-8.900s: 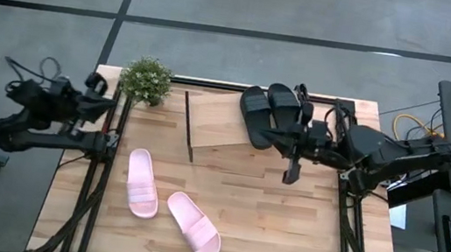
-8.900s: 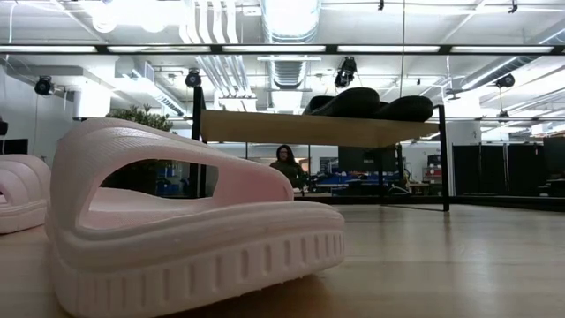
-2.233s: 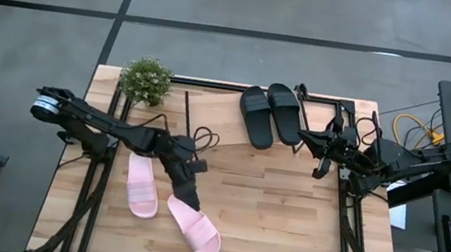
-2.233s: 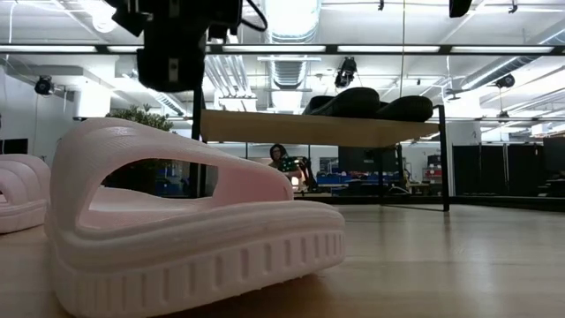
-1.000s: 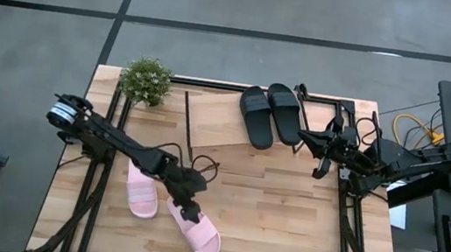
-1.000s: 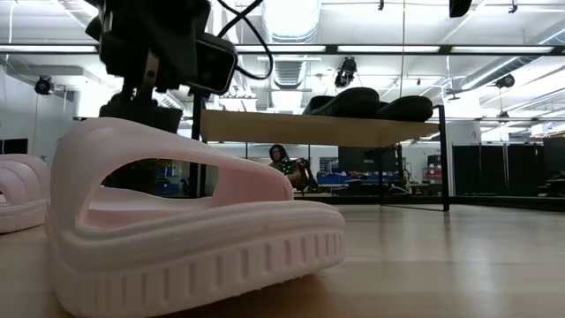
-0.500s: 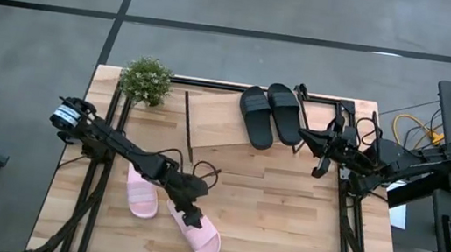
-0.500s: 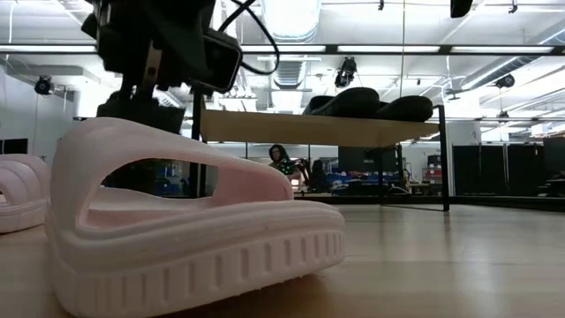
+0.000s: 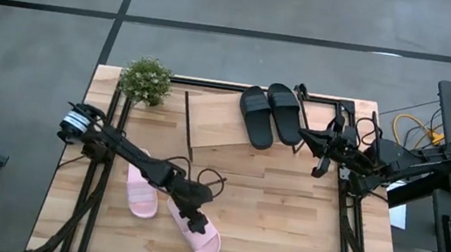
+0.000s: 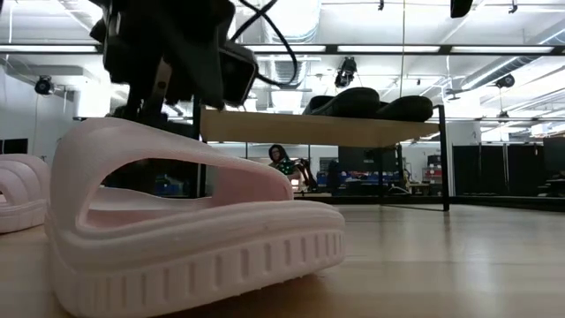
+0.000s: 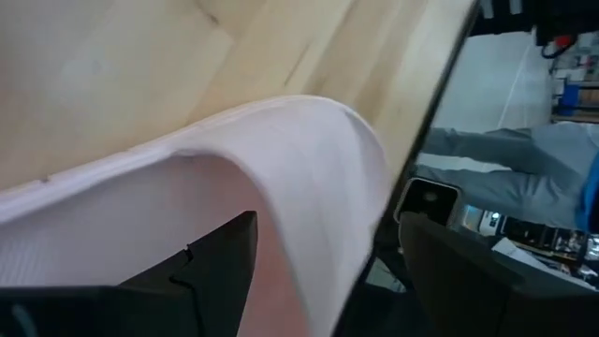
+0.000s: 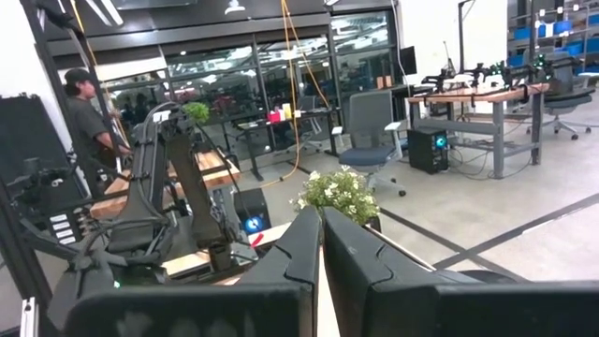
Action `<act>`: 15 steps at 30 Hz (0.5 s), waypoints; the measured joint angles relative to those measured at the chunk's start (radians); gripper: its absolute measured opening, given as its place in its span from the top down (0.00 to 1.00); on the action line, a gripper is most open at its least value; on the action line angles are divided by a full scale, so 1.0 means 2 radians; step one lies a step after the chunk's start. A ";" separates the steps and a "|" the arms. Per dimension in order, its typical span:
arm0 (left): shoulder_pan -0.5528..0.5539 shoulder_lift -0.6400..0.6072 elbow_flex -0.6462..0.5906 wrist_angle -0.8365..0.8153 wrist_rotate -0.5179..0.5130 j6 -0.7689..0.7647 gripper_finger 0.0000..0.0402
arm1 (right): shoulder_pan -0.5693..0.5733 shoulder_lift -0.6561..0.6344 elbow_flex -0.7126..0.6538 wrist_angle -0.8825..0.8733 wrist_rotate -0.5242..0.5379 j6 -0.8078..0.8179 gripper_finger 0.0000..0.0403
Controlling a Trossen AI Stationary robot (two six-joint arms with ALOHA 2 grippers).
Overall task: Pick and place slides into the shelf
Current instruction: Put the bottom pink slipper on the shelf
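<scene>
Two pale pink slides lie sole-down on the table's near left: one (image 9: 143, 187) farther left, the other (image 9: 200, 233) nearer the front edge, filling the low view (image 10: 194, 230). My left gripper (image 9: 196, 221) is open, low over this second slide; its fingers straddle the wide strap (image 11: 309, 178), one under the arch and one outside it. Two black slides (image 9: 256, 115) (image 9: 285, 112) lie side by side on the right part of the slanted wooden shelf (image 9: 213, 120). My right gripper (image 9: 319, 163) hangs shut and empty beside the shelf's right end. My left gripper comes at the near pink slide's strap (image 11: 328, 150) from above, slanting down, with one finger (image 11: 215, 267) beneath the strap and the other (image 11: 459, 276) outside it. I cannot tell whether either finger touches it. The slide lies flat on the table.
A small potted plant (image 9: 145, 79) stands at the far left corner beside the shelf. The shelf's black rod frame (image 10: 196, 141) rises behind the pink slide. Bare wood (image 9: 283, 222) spans the table's near right. A person (image 10: 281, 159) sits in the room beyond.
My left gripper has moved a little toward the table's near right edge, along the near pink slide and onto its strap, opening. The slide has stayed where it was.
</scene>
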 joint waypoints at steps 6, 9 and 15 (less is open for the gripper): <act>0.000 0.000 -0.001 -0.001 0.000 0.000 0.39 | 0.000 -0.002 0.000 -0.002 0.000 0.000 0.98; 0.000 0.000 -0.002 -0.001 0.000 0.008 0.39 | 0.000 -0.004 0.000 -0.002 0.000 -0.001 0.98; 0.000 0.000 -0.006 -0.001 0.002 0.010 0.42 | 0.000 -0.010 0.000 -0.003 0.000 -0.002 0.98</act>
